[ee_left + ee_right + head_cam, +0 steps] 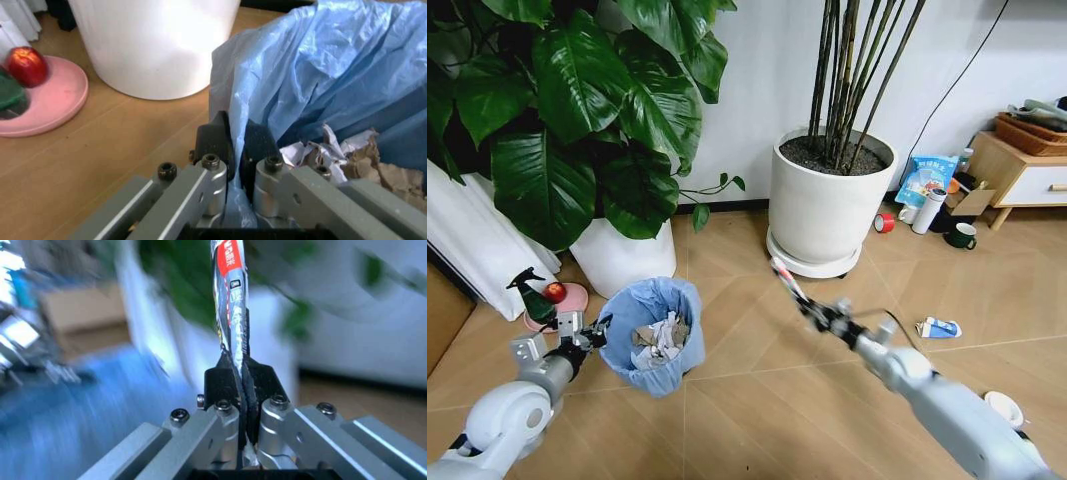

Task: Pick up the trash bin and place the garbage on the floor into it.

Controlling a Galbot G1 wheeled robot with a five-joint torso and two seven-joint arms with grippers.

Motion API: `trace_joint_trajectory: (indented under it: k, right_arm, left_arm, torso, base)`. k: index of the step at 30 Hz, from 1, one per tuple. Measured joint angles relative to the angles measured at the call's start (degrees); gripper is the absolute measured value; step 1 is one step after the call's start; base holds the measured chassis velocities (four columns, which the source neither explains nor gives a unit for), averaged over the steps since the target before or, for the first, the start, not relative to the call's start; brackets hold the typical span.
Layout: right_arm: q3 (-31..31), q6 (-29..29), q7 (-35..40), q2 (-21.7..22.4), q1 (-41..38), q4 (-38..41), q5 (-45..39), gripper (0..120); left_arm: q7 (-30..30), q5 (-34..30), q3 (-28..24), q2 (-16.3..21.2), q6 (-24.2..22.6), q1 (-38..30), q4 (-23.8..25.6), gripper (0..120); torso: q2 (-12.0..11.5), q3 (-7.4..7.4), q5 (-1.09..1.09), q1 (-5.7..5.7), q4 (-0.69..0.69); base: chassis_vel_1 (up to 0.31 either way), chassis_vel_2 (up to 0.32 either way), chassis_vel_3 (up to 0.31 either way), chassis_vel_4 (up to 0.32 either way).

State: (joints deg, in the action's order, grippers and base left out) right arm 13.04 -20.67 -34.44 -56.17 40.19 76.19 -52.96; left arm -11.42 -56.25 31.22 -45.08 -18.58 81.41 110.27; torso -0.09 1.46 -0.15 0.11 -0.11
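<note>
A Galbot G1 works through litter collection on a chevron-plank wooden floor [757, 390]. Its left gripper [233, 142], jaws pinched on the blue bag lining at the rim, holds the trash bin [659, 335] at near left beside a white plant pot [622, 260]; crumpled paper already lies inside. The right gripper [241, 382], to the bin's right, is clamped on a thin red-and-white wrapper [230, 300] that stands up from its jaws. The step in hand appears to be delivery: the wrapper must travel left over the bin's mouth before release. A blue-white carton [938, 328] and white round lid [1004, 407] remain on the floor at right. Motion blur obscures the right wrist's background.
</note>
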Motion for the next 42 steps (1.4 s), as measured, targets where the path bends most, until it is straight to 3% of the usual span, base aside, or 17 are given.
trace_joint_trajectory:
  k: [1, 4, 7, 12, 16, 21, 24, 36, 39, 42]
  right_arm:
    - [2.8, -0.5, -0.4, -2.0, -3.2, 0.3, -1.1, 0]
    - [7.1, -1.1, -1.5, -5.8, -6.8, -0.3, -2.6, 0]
    - [11.8, -2.5, -3.1, -13.0, -11.0, -3.1, -4.0, 0]
    - [15.1, -3.2, -5.2, -19.3, -13.1, -7.9, -4.2, 0]
    - [16.7, -3.3, -5.6, -21.2, -13.3, -10.6, -3.9, 0]
    - [17.3, -3.2, -5.4, -21.3, -13.3, -11.6, -2.8, 0]
    - [18.2, -2.8, -5.1, -20.5, -13.7, -11.2, -2.5, 17]
    - [18.9, -2.3, -4.2, -18.6, -13.9, -8.9, -2.6, 57]
    - [17.2, -3.4, 2.8, -16.5, -12.3, -5.5, -1.7, 73]
    - [15.1, -4.0, 7.3, -14.0, -10.9, -3.9, -0.3, 81]
  left_arm:
    - [0.0, 0.0, -0.1, 0.3, 0.0, 0.0, 0.0, 0]
    - [0.0, -0.1, -0.3, 0.4, 0.0, 0.0, 0.0, 0]
    - [0.0, -0.1, -0.6, 0.1, 0.0, 0.1, 0.1, 0]
    - [0.1, 0.2, -0.9, -0.5, 0.0, 0.2, 0.3, 0]
    - [0.2, 0.2, -0.9, -0.6, 0.0, 0.2, 0.5, 0]
    - [0.2, 0.1, -0.9, -0.6, -0.1, 0.1, 0.6, 0]
    - [0.2, 0.1, -0.9, -0.7, -0.1, 0.0, 0.6, 0]
    - [0.2, 0.0, -0.7, -0.9, -0.1, -0.6, 0.3, 0]
    - [0.2, -0.1, 0.1, -1.1, -0.1, -0.2, 0.3, 0]
    - [0.2, 0.1, 1.5, -1.9, -0.1, 1.0, 0.7, 0]
  torso:
    - [0.0, -0.01, -0.10, 0.00, -0.01]
    - [0.0, 0.01, -0.02, 0.01, 0.00]
    - [0.0, 0.00, -0.05, 0.00, 0.01]
    - [0.0, 0.00, -0.05, 0.00, -0.01]
    - [0.0, 0.00, -0.04, 0.00, -0.03]
    - [0.0, 0.00, -0.04, 0.00, -0.03]
    - [0.0, 0.00, -0.04, 0.00, -0.03]
    - [0.0, 0.00, -0.03, 0.00, -0.02]
    - [0.0, 0.00, -0.01, 0.00, -0.01]
    - [0.0, 0.00, -0.01, 0.00, 0.00]
  base:
    - [0.000, 0.000, 0.000, 0.000]
    - [0.000, 0.000, 0.000, 0.000]
    - [0.000, 0.000, 0.000, 0.000]
    - [0.000, 0.000, 0.000, 0.000]
    - [0.000, 0.000, 0.000, 0.000]
    - [0.000, 0.000, 0.000, 0.000]
    - [0.000, 0.000, 0.000, 0.000]
    - [0.000, 0.000, 0.000, 0.000]
    - [0.000, 0.000, 0.000, 0.000]
    - [0.000, 0.000, 0.000, 0.000]
